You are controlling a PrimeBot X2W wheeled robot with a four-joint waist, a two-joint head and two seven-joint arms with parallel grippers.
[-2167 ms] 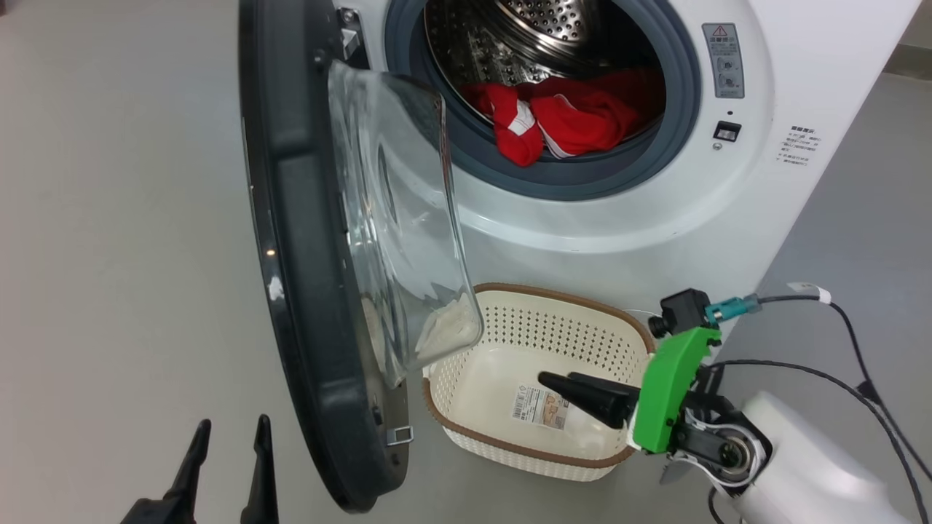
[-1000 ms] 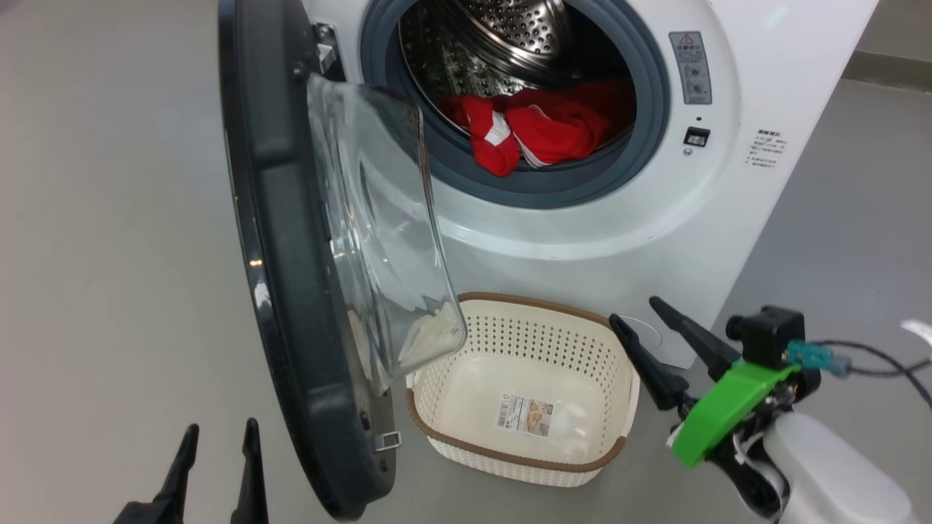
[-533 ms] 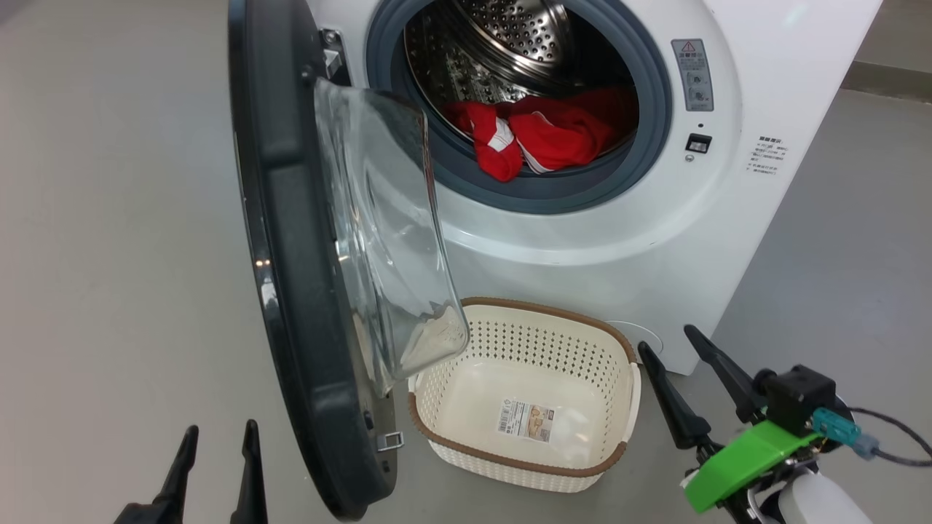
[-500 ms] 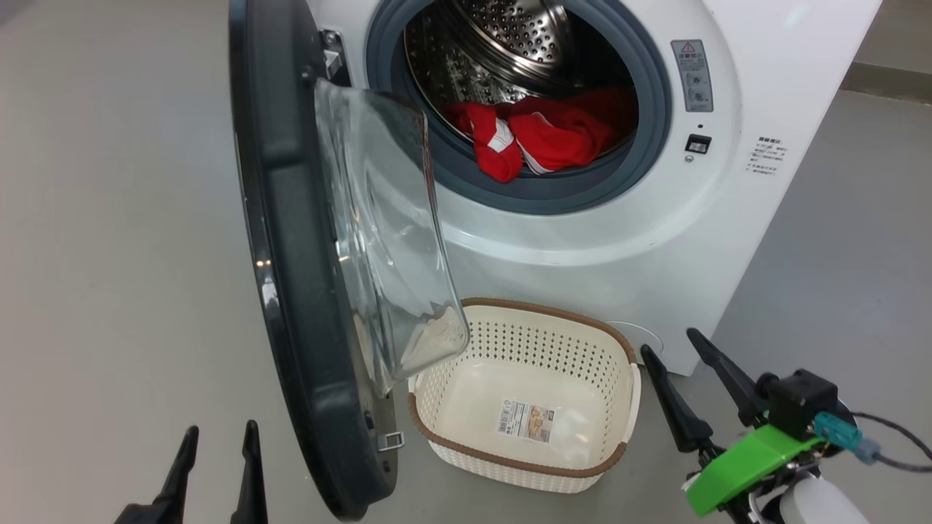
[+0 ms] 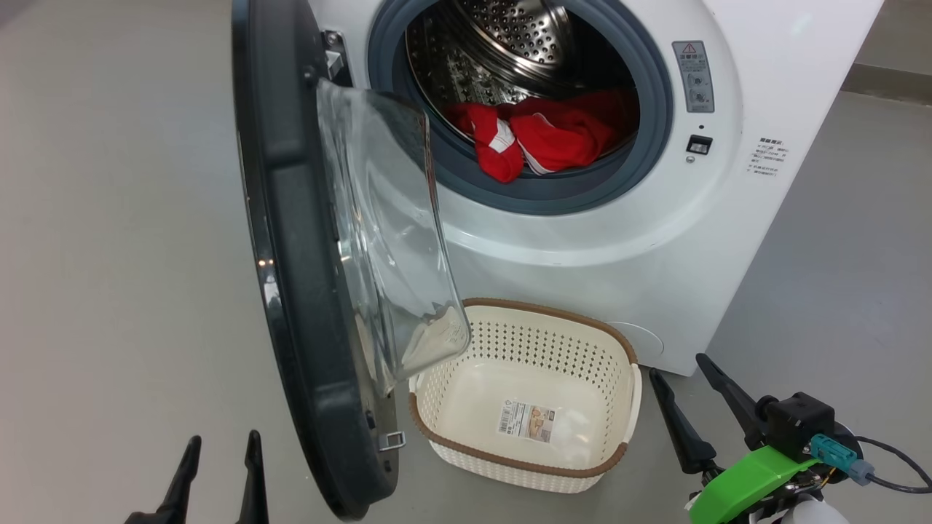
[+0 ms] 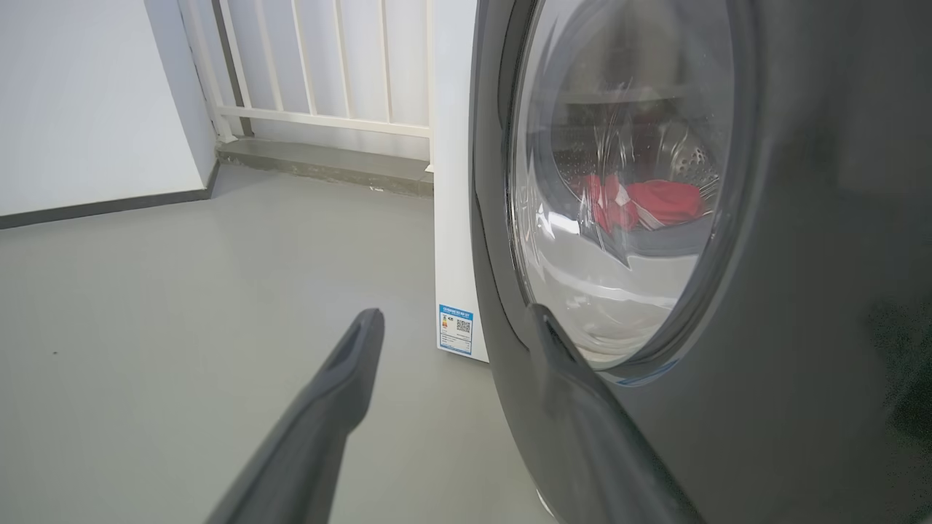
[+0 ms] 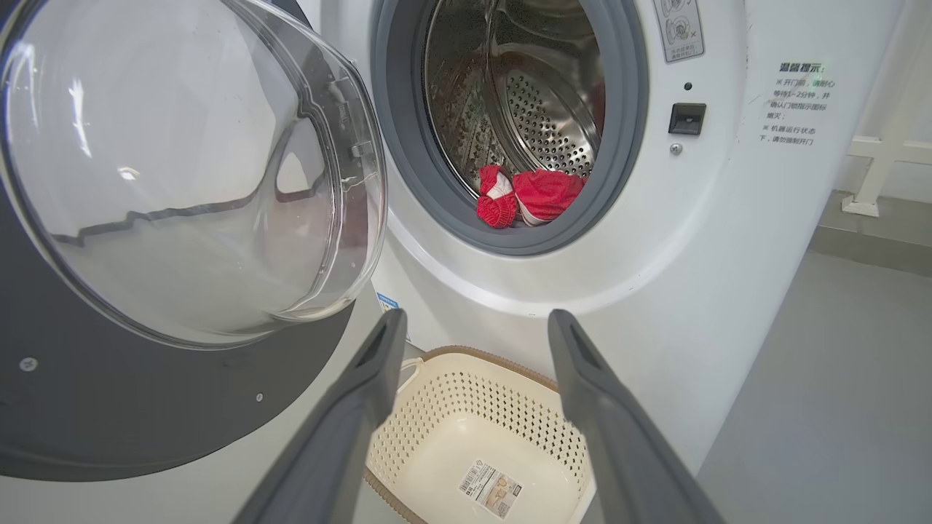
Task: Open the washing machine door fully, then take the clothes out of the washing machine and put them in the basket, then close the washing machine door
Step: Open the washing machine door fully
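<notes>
Beneath washing machine (image 5: 619, 247) opening: basket (image 5: 553, 314), mouth up, long axis parallel to machine front; left pincer (image 5: 224, 437), right pincer (image 5: 677, 364) wide, empty.

A plain laundry corner, more utility space than living room. A white front-loading washing machine (image 5: 655, 240) stands directly on a smooth grey floor (image 6: 145, 349), with red clothes (image 5: 553, 138) in its drum and a perforated laundry basket (image 5: 539, 338) at its foot. Behind it are a bare white wall (image 6: 80, 102) with dark skirting (image 6: 102, 211) and a white railing (image 6: 328, 65) (set on a low grey kerb (image 6: 320, 164)).
</notes>
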